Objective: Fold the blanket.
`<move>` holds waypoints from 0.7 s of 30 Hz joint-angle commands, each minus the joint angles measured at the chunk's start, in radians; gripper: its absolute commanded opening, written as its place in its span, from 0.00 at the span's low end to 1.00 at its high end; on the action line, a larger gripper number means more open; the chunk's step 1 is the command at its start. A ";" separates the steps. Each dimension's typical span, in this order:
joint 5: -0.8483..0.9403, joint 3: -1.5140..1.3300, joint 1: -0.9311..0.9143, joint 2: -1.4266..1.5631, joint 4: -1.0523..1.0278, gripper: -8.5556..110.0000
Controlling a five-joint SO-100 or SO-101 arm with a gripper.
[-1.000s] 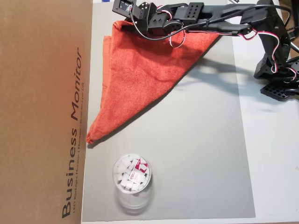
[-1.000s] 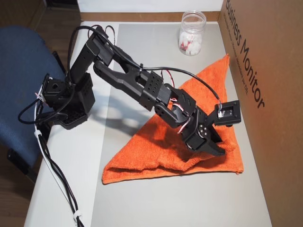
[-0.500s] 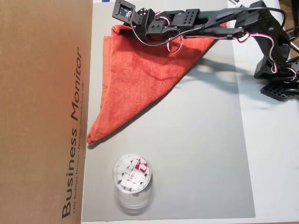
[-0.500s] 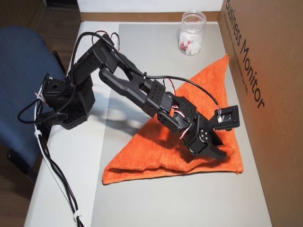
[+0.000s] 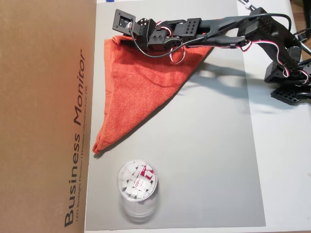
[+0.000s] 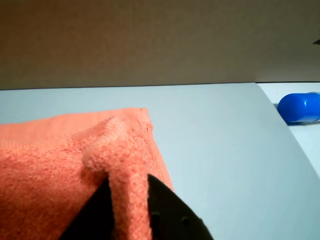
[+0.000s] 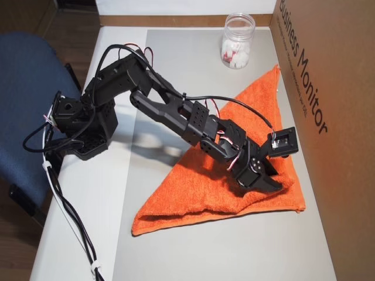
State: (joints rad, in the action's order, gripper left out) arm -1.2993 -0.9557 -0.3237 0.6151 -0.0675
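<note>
- Grey mat (image 5: 204, 160) underlies everything.
- Arm (image 7: 170, 108) stretches low across it; gripper (image 6: 131, 200) pinches a blanket (image 5: 141, 82) fold.
- Blanket triangle tapers toward the cup (image 5: 137, 182).

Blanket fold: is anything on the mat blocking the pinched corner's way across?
Nothing visible does. The gripper is shut on a ridge of the blanket, and the grey mat beside it lies bare. The plastic jar stands apart, beyond the blanket's far tip.
</note>
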 commanded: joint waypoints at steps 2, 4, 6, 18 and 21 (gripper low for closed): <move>-0.008 0.049 0.003 0.008 0.020 0.09; -0.009 0.049 0.005 0.008 0.015 0.13; -0.009 0.049 0.005 0.006 0.011 0.19; -0.011 0.043 0.012 0.021 0.008 0.27; -0.011 0.048 0.020 0.023 0.018 0.27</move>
State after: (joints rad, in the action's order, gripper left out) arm -1.3131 -0.9526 -0.3129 0.6044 -0.0644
